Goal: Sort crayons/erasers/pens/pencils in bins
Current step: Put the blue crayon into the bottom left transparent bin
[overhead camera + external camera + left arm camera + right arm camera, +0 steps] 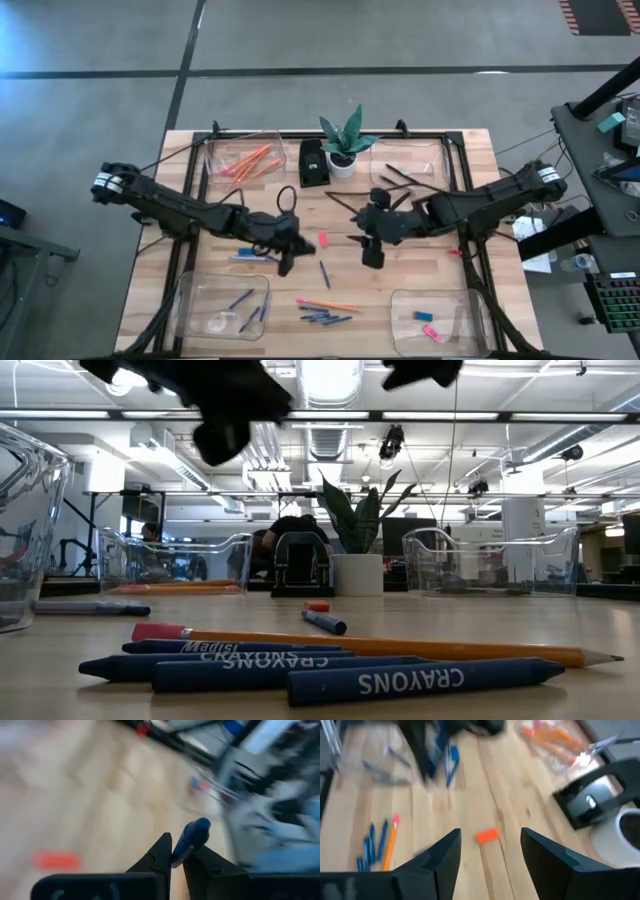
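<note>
- The left gripper [176, 857] is closed on a short blue stick [190, 840], pinched low on its shaft with the rounded end poking out past the fingertips. It looks like a crayon, though it could be a pen.
- In the high view the left gripper [285, 262] hangs above the table just left of the red eraser [323, 240].
- My judgement: the stick is light and stiff, waxy or smooth enough to swivel in a narrow pinch, so a hold nearer mid-length would steady it.
- The loose crayons [330, 668] lie in front of the eraser: paper-wrapped, round, prone to roll. An orange pencil [400, 646] with a pink tip lies beside them.
- The eraser is a small soft block, best gripped across its short sides.
- The right gripper [490, 852] hovers part open and empty over the eraser [487, 835].
- The clear plastic bins [222, 305] are shallow, hard and slick; the one front-left of the eraser holds blue sticks.
</note>
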You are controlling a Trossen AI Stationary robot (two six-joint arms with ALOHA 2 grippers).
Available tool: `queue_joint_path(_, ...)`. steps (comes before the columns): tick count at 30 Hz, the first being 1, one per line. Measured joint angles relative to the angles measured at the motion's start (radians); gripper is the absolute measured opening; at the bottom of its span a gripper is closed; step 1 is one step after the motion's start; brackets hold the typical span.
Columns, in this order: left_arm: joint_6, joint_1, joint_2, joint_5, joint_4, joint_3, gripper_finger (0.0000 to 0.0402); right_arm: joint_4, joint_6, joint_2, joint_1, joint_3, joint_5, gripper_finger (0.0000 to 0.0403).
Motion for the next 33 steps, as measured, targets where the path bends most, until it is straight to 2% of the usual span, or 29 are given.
queue_joint_path(3,-0.133,-0.066,-0.045,0.062,-0.032,0.006,0.0016,0.014,0.026,0.007,0.012,-0.047,0.001,0.0198)
queue_joint_path(6,-0.267,-0.164,-0.095,0.057,-0.066,0.006,0.0016,0.039,0.051,0.026,0.015,-0.107,0.001,0.0198)
queue_joint_path(10,-0.474,-0.330,-0.124,-0.061,-0.111,0.002,0.0016,0.100,0.076,0.032,0.015,-0.179,0.001,0.0199)
queue_joint_path(15,-0.820,-0.522,-0.130,-0.244,-0.332,0.014,0.0016,0.197,0.078,0.032,0.015,-0.237,0.001,0.0198)
queue_joint_path(19,-1.111,-0.624,-0.121,-0.298,-0.523,0.014,0.0016,0.310,0.072,0.031,0.015,-0.279,0.000,0.0198)
queue_joint_path(22,-1.277,-0.663,-0.097,-0.278,-0.643,0.013,0.0016,0.361,0.081,0.032,0.015,-0.303,0.001,0.0198)
queue_joint_path(24,-1.341,-0.670,-0.080,-0.226,-0.674,0.015,0.0016,0.381,0.105,0.032,0.015,-0.316,0.000,0.0199)
queue_joint_path(30,-1.391,-0.669,-0.009,-0.069,-0.673,0.019,0.0016,0.403,0.183,0.032,0.015,-0.349,0.000,0.0199)
queue_joint_path(33,-1.403,-0.669,0.022,-0.044,-0.672,0.024,0.0016,0.406,0.184,0.032,0.015,-0.350,0.001,0.0199)
